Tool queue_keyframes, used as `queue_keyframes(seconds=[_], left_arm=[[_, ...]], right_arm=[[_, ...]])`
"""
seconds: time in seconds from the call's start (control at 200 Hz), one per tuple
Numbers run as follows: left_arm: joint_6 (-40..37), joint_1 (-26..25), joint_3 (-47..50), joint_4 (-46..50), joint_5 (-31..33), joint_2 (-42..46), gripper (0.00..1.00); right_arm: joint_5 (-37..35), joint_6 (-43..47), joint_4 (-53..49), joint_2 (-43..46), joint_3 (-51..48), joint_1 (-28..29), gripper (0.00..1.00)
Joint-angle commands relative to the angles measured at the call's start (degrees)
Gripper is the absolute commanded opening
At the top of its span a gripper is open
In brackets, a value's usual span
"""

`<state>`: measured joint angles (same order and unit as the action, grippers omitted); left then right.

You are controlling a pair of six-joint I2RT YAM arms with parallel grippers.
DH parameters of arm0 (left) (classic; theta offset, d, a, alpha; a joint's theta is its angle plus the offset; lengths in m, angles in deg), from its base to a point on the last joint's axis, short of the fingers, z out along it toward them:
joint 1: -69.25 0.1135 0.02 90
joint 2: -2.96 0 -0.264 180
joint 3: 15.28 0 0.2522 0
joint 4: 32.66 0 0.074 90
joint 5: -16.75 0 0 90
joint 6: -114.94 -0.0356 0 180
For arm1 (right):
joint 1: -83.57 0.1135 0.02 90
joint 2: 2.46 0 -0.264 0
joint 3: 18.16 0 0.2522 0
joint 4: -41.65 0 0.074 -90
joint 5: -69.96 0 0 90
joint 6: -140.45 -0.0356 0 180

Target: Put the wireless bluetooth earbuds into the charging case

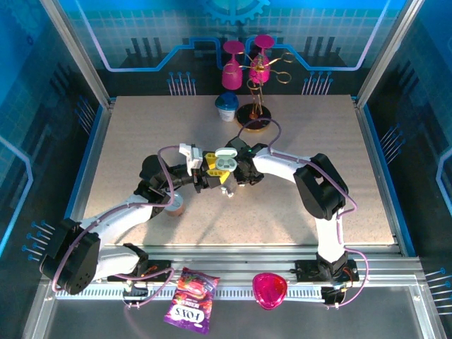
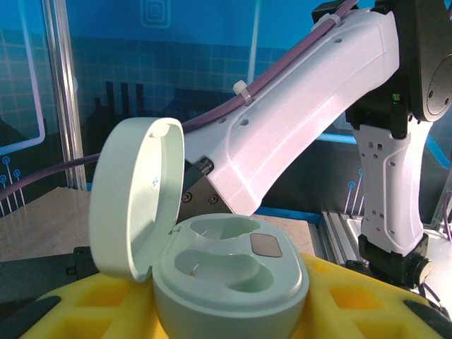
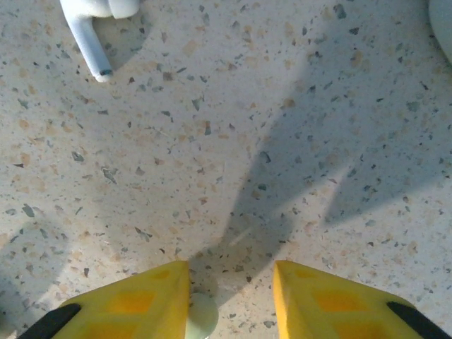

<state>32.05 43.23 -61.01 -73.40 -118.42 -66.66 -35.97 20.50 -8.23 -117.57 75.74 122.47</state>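
Currently, the left jaws are clamped on the charging case (image 2: 233,272). Its base is seated between the yellow fingers (image 2: 78,311), with contact on both sides. The right jaws are held apart over the speckled surface (image 3: 233,141), and no grip is recorded. A small pale rounded item (image 3: 201,316) is seen against the inner edge of one yellow finger (image 3: 141,300); what it is cannot be told.

From the top external view, the left arm (image 1: 113,219) is extended diagonally from its base toward mid-surface. The right arm (image 1: 321,183) is raised at the elbow, with its forearm reaching leftward. The two wrists are brought close together at the case (image 1: 224,162).

The case is noted as pale, rounded and upright. Its lid (image 2: 134,198) is hinged open to the left, two moulded hollows are exposed, and a small grey pad (image 2: 266,245) is set beside them.

One white earbud (image 3: 88,25) is found lying on the surface, well ahead of the right fingers. Its short stem is angled toward them. It is apart from the case and is touched by neither arm.
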Motion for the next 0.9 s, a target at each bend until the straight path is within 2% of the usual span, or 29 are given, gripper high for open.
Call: queue_keyframes(seconds=[0.0,0.13,0.375,0.69,0.795,0.896], left_arm=[[-1.1,0.4,0.8,-0.9,0.1,0.7,0.43],[-0.9,0.4,0.8,-1.2,0.1,0.6,0.43],[-0.9,0.4,0.9,-1.2,0.1,0.6,0.43],[-0.8,0.4,1.0,-1.3,0.4,0.3,0.43],[-0.9,0.4,1.2,-1.3,1.0,0.3,0.43],[-1.1,0.4,0.6,1.4,2.3,-0.2,0.43]], right_arm=[[1.6,0.1,-1.6,-0.1,-0.6,1.2,0.33],[3.7,-0.7,-1.0,0.0,-1.3,1.3,0.3],[5.4,-2.4,-0.8,-0.1,-1.8,1.3,0.32],[5.0,-2.0,-0.4,0.3,-2.1,1.3,0.2],[3.6,-1.8,-0.1,2.0,-2.7,1.1,0.2],[5.4,-2.6,2.4,5.6,-5.5,-0.3,0.2]])
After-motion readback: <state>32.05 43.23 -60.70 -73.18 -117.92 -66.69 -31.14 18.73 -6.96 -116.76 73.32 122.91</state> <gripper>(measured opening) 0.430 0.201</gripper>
